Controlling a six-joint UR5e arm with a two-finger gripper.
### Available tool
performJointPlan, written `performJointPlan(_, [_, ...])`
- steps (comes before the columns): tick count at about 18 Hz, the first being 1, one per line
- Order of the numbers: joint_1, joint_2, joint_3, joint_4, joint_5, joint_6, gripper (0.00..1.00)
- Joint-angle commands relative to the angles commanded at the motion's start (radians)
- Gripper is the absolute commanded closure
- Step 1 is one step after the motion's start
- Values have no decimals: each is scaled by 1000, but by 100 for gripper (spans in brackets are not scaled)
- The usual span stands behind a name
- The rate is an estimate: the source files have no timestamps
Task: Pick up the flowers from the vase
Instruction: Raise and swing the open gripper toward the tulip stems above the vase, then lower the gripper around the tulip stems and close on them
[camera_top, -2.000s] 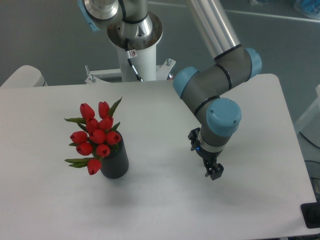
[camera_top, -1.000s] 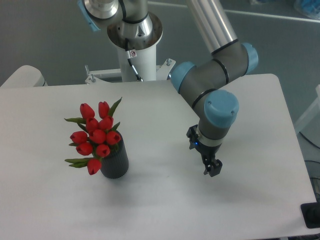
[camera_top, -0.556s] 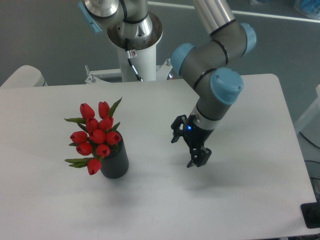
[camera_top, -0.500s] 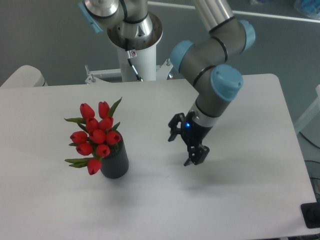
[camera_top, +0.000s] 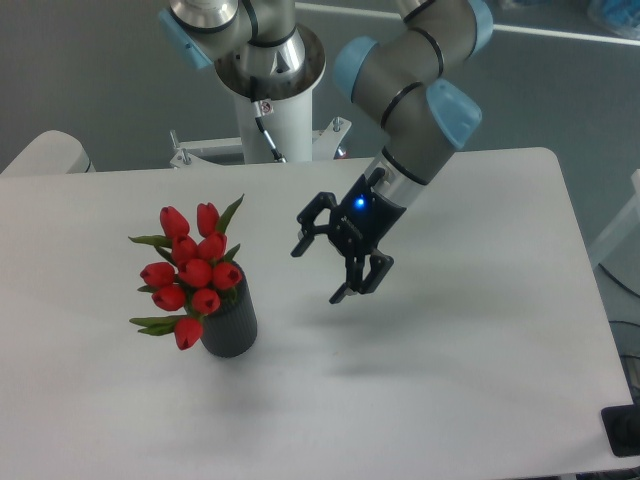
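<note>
The flowers (camera_top: 192, 272), a tight bunch of red tulip buds with green leaves, stand in the vase (camera_top: 230, 323), a short dark ribbed cylinder on the left half of the white table. My gripper (camera_top: 320, 272) hangs above the table to the right of the bunch, clearly apart from it. Its black fingers point left and down and are spread wide, so it is open with nothing between them.
The white table (camera_top: 480, 400) ends close at the right and front edges. The arm's white base column (camera_top: 270, 110) stands at the back behind the table. A small dark object (camera_top: 622, 432) sits off the front right corner.
The gripper has swung left and up toward the flowers, turning from pointing down to pointing sideways, and its fingers have spread open. Flowers and vase have not moved.
</note>
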Motion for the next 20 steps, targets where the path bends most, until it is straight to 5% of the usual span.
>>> performJointPlan(20, [-113,9,-45,8,-125,-115,0])
